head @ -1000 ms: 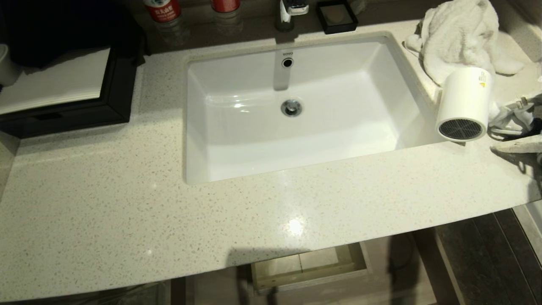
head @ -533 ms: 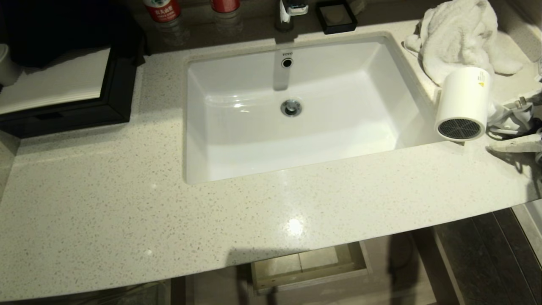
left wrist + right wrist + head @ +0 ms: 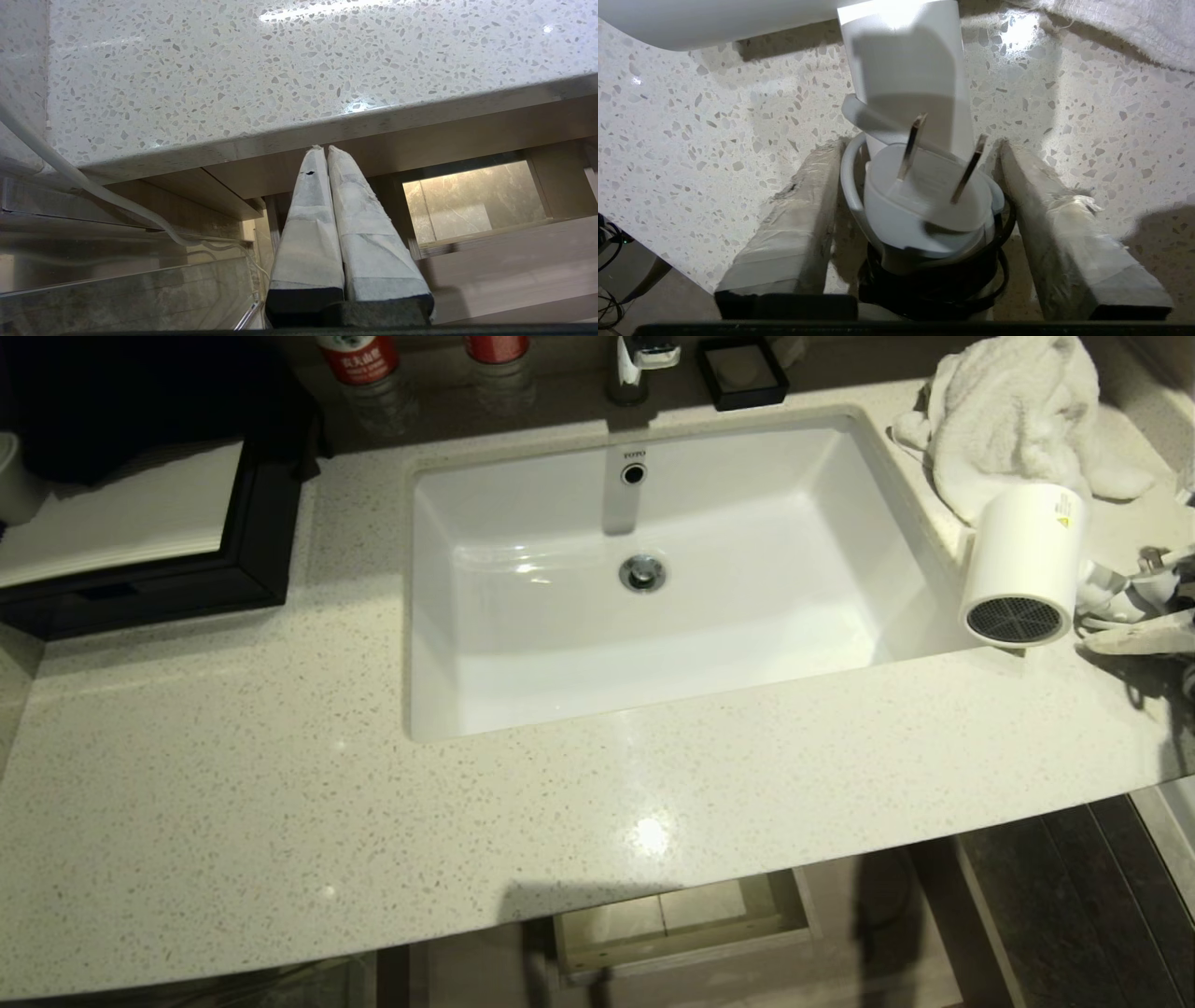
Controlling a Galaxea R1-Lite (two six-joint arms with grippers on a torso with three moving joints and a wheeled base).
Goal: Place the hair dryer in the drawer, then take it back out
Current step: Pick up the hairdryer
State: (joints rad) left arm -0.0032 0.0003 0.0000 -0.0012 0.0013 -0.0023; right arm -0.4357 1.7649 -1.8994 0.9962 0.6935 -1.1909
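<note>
The white hair dryer (image 3: 1022, 551) lies on the speckled counter right of the sink, its grey mesh grille facing the front edge. My right gripper (image 3: 1120, 607) reaches in from the right edge. In the right wrist view its taped fingers (image 3: 794, 224) close in on both sides of the dryer's handle (image 3: 906, 56), where the white plug (image 3: 924, 200) and coiled cord sit. My left gripper (image 3: 324, 148) is parked, shut and empty, below the counter edge. The tan wood drawer under the counter stands open.
A white towel (image 3: 1008, 411) is heaped behind the dryer. The white sink (image 3: 896, 523) lies just left of it. A black-framed tray box (image 3: 187, 579) stands at the far left, with bottles (image 3: 359, 359), a faucet (image 3: 639, 364) and a small black dish (image 3: 742, 373) along the back.
The right gripper's fingers have drawn in around the dryer's handle and plug. The near finger has shifted toward the dryer.
</note>
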